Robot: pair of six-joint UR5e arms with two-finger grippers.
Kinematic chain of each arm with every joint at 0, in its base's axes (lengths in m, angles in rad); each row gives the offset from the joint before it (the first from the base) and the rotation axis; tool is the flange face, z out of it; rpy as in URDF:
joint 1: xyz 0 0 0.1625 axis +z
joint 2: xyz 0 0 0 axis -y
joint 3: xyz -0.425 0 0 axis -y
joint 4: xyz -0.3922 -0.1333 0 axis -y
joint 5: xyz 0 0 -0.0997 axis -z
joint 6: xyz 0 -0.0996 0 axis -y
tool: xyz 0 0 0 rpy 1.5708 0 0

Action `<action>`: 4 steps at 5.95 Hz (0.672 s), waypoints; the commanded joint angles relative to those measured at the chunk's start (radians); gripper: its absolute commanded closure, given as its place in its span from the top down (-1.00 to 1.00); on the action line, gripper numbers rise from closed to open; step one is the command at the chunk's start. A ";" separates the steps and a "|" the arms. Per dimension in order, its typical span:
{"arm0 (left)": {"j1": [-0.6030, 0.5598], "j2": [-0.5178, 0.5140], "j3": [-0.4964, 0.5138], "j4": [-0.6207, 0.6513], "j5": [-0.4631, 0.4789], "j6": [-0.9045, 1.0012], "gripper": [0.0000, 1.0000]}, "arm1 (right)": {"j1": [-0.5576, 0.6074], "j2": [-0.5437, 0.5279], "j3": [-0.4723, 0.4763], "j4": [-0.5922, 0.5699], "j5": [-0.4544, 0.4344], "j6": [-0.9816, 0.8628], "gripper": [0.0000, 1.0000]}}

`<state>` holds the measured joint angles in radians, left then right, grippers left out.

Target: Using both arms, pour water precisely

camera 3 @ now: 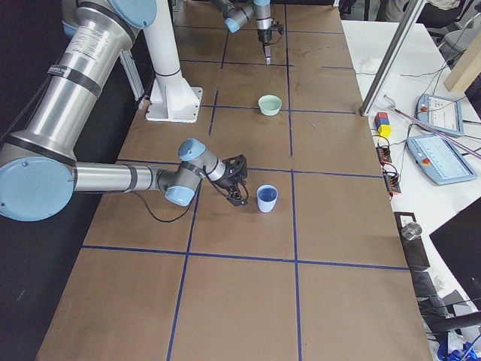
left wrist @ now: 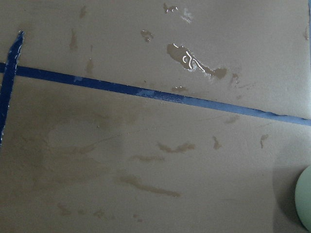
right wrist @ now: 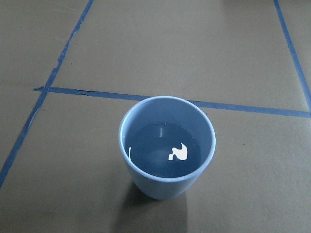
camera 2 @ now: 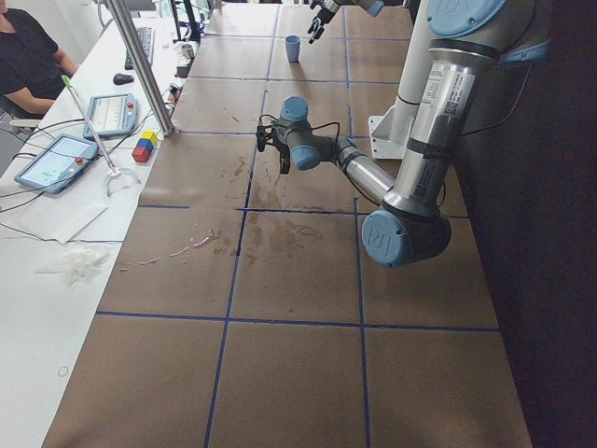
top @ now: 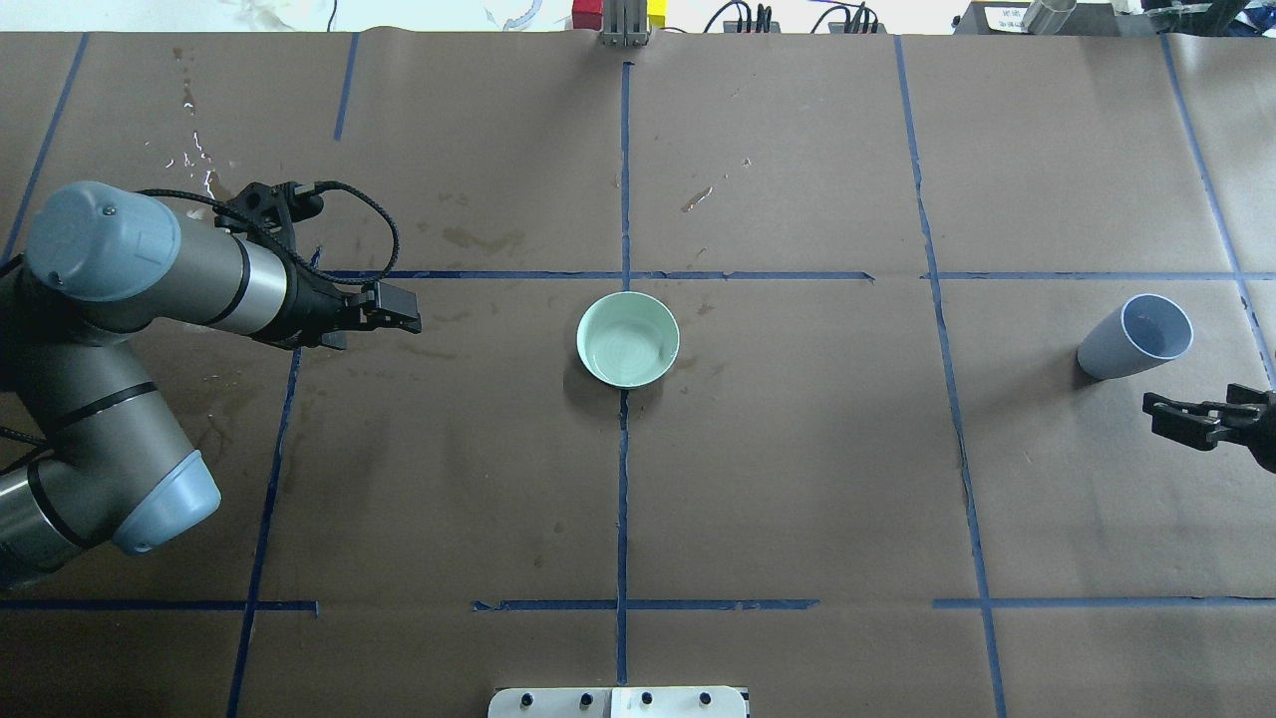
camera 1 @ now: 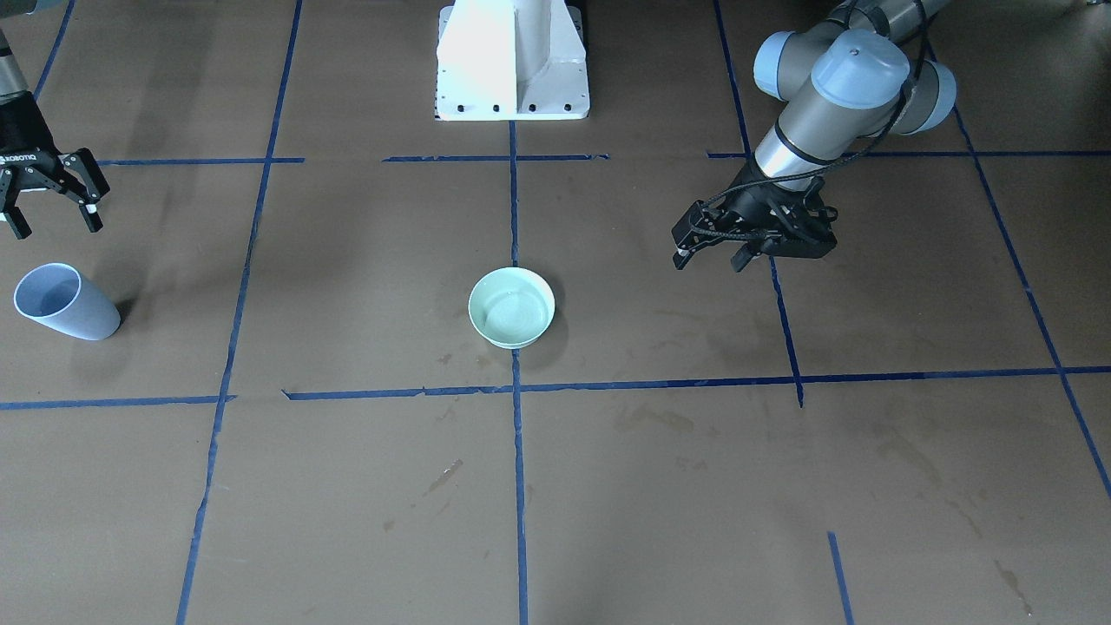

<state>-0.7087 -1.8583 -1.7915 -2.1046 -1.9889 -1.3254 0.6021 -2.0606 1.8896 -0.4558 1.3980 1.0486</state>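
Both our right gripper [camera 1: 56,227], at frame left, and our left gripper [camera 1: 710,259] gape empty. If we grasp the blue cup [camera 1: 65,301] crookedly, we could spill its water [right wrist: 163,150].

Matt brown paper table cover [top: 797,449], glossy blue tape [top: 623,499], smooth plastic-looking cup [right wrist: 155,187], glossy glazed-looking bowl [top: 653,314], satin metal left arm [top: 199,274].

Even o/h light, soft shadows, glare on water [right wrist: 178,153].

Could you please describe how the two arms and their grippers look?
Both arms, left arm and right arm, are silver-grey metal tubes with rounded light-blue joint caps. Each ends in a black two-finger gripper: left gripper carries a black braided cable; right gripper shows small white lettering.
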 commanded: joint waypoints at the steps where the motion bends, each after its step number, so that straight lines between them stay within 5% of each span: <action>1: 0.000 0.001 0.000 0.000 0.002 0.000 1.00 | -0.127 0.002 -0.027 0.002 -0.255 0.010 0.99; 2: 0.000 -0.001 0.000 0.002 0.002 0.000 1.00 | -0.175 0.004 -0.056 0.028 -0.355 0.028 0.99; 4: 0.000 0.001 0.000 0.002 0.002 0.000 1.00 | -0.270 0.028 -0.264 0.307 -0.545 0.037 0.99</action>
<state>-0.7081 -1.8586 -1.7917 -2.1032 -1.9865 -1.3254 0.3710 -2.0476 1.7317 -0.2929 0.9307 1.0825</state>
